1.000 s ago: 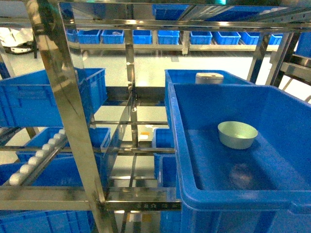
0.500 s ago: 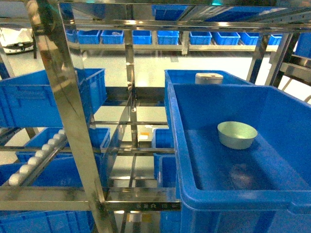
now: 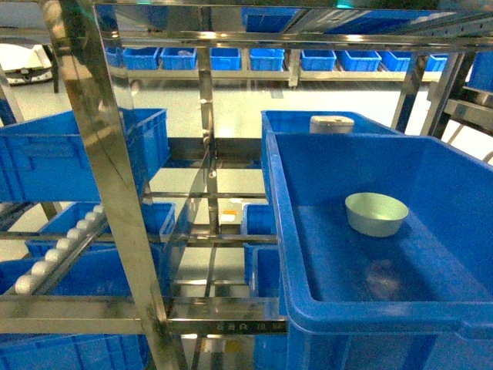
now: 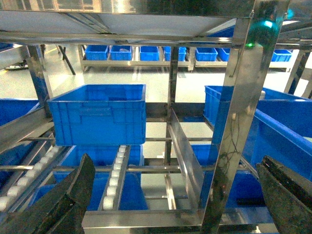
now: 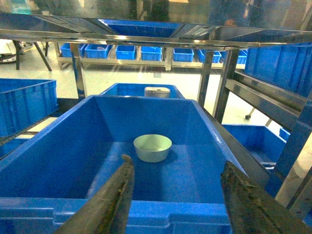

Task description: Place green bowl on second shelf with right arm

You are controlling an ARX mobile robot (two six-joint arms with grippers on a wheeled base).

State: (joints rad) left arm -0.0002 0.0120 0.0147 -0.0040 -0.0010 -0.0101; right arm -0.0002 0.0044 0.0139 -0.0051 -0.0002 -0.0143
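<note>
The pale green bowl (image 3: 376, 213) stands upright on the floor of the big blue bin (image 3: 286, 231) that fills the second shelf of the steel rack; the right wrist view shows the bowl (image 5: 152, 147) toward the bin's (image 5: 58, 156) far end. My right gripper (image 5: 178, 168) is open and empty, hovering over the bin's near rim, well short of the bowl. In the left wrist view my left gripper (image 4: 175, 168) is open too, nothing between its fingers, facing the rack's left bay. Neither gripper shows in the head view.
A shiny perforated upright (image 3: 100, 154) rises close in front on the left. Behind the bowl's bin sits a second blue bin holding a white lidded container (image 3: 331, 122). Another blue bin (image 4: 97, 114) rests on roller rails (image 4: 117, 170) in the left bay. More bins line the far racks.
</note>
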